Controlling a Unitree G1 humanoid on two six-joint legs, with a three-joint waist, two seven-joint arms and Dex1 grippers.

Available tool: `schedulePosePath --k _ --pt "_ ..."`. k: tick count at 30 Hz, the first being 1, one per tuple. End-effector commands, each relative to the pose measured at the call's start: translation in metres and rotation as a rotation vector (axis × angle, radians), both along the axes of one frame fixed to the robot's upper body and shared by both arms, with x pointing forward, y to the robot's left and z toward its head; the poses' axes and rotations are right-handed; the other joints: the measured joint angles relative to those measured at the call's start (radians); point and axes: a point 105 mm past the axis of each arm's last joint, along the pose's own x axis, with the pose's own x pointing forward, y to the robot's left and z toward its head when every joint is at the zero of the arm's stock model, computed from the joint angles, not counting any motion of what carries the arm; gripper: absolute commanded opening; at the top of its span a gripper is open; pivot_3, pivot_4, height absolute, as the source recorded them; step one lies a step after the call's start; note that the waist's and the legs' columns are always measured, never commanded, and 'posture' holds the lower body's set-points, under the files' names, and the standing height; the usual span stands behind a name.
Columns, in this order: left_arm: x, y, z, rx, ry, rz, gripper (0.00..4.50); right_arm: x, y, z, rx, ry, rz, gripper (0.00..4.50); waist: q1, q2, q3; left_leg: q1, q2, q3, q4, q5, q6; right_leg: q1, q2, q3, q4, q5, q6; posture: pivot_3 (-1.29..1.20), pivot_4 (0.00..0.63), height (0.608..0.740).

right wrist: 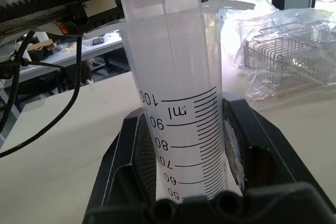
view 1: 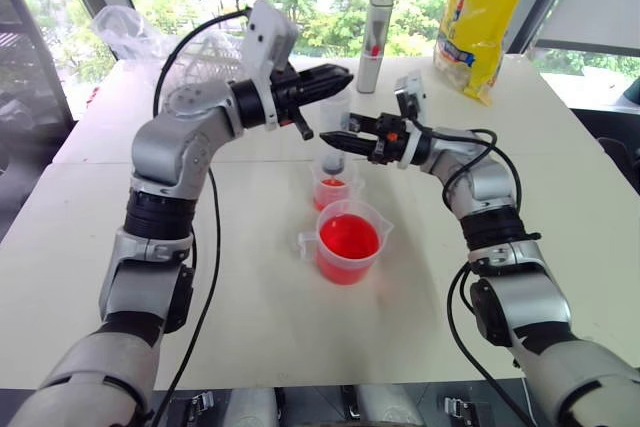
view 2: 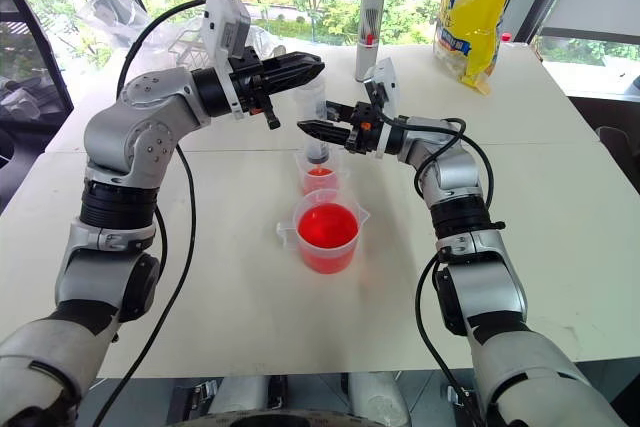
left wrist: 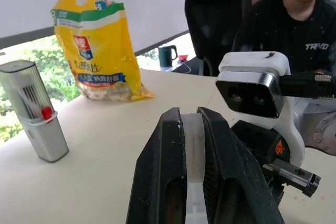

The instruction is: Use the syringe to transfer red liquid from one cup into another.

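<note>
Hiding syringe (right wrist: 178,103) tip: small cup (view 1: 332,190)

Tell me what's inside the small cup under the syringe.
The small cup holds shallow red liquid, with the syringe standing upright above it. The syringe's tip is hidden inside the small cup.

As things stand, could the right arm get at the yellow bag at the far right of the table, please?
Probably not yet: the right gripper is shut on the syringe, upright over the small cup, and the left gripper holds its plunger. Otherwise the tabletop towards the yellow bag looks free.
</note>
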Motion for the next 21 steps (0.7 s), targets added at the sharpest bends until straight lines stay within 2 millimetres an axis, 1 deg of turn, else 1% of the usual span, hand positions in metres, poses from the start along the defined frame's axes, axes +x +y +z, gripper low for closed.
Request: schedulePosePath --k 1,3,4,5,8,9,14,17,19,21 --pt "0.002 0.0 -0.011 0.033 0.05 0.003 0.91 -0.006 -0.009 0.051 0.103 -0.158 -0.009 1.41 0.0 0.0 0.0 0.0 0.0 0.0 0.0 0.0 0.0 0.0 0.0 0.0 0.0 0.0 0.0 0.0 0.15 0.74" --pt "0.002 0.002 -0.006 0.026 0.04 0.004 1.73 -0.007 -0.008 0.05 0.098 -0.157 -0.003 1.41 0.001 0.0 0.0 0.0 0.0 0.0 0.0 0.0 0.0 0.0 0.0 0.0 0.0 0.0 0.0 0.0 0.15 0.74" --pt "0.003 0.003 -0.003 0.019 0.029 0.017 2.29 -0.008 -0.008 0.049 0.097 -0.156 0.001 1.41 0.001 0.0 0.0 0.0 0.0 0.0 0.0 0.0 0.0 0.0 0.0 0.0 0.0 0.0 0.0 0.0 0.15 0.74" --pt "0.005 0.005 -0.001 0.014 0.022 0.031 2.73 -0.008 -0.007 0.049 0.097 -0.156 0.003 1.41 0.001 0.0 0.0 0.0 0.0 0.0 0.0 0.0 0.0 0.0 0.0 0.0 0.0 0.0 0.0 0.0 0.15 0.74" --pt "0.008 0.009 0.006 -0.007 0.01 0.054 4.28 -0.009 -0.006 0.049 0.096 -0.155 0.009 1.41 -0.001 0.0 0.0 0.0 0.0 0.0 0.0 0.0 0.0 0.0 0.0 0.0 0.0 0.0 0.0 0.0 0.15 0.74" --pt "0.01 0.013 0.011 -0.027 0.009 0.064 4.49 -0.01 -0.006 0.049 0.096 -0.154 0.011 1.41 -0.001 0.0 0.0 0.0 0.0 0.0 0.0 0.0 0.0 0.0 0.0 0.0 0.0 0.0 0.0 0.0 0.15 0.74" --pt "0.014 0.031 0.031 -0.105 -0.014 0.117 4.49 -0.012 -0.004 0.047 0.097 -0.152 0.016 1.41 0.001 0.0 0.0 0.0 0.0 0.0 -0.001 0.0 0.0 0.0 0.0 0.0 0.0 0.0 0.0 0.0 0.15 0.74" --pt "0.014 0.049 0.041 -0.146 -0.023 0.158 4.49 -0.012 -0.004 0.048 0.103 -0.149 0.014 1.41 -0.001 0.0 0.0 0.0 0.0 0.0 -0.001 0.0 0.0 0.0 0.0 0.0 0.0 0.0 0.0 0.0 0.15 0.74" --pt "0.01 0.061 0.039 -0.13 -0.029 0.173 4.49 -0.012 -0.005 0.052 0.114 -0.146 0.006 1.41 -0.002 0.0 0.0 0.0 0.0 0.0 -0.001 0.0 0.0 0.0 0.0 0.0 0.0 0.0 0.0 0.0 0.15 0.74" --pt "-0.002 0.073 0.027 -0.093 -0.027 0.152 4.49 -0.013 -0.01 0.063 0.115 -0.156 -0.007 1.41 -0.005 0.0 0.0 0.001 0.0 0.0 -0.002 0.0 0.0 -0.001 0.0 0.0 0.0 0.0 0.0 0.0 0.15 0.74"
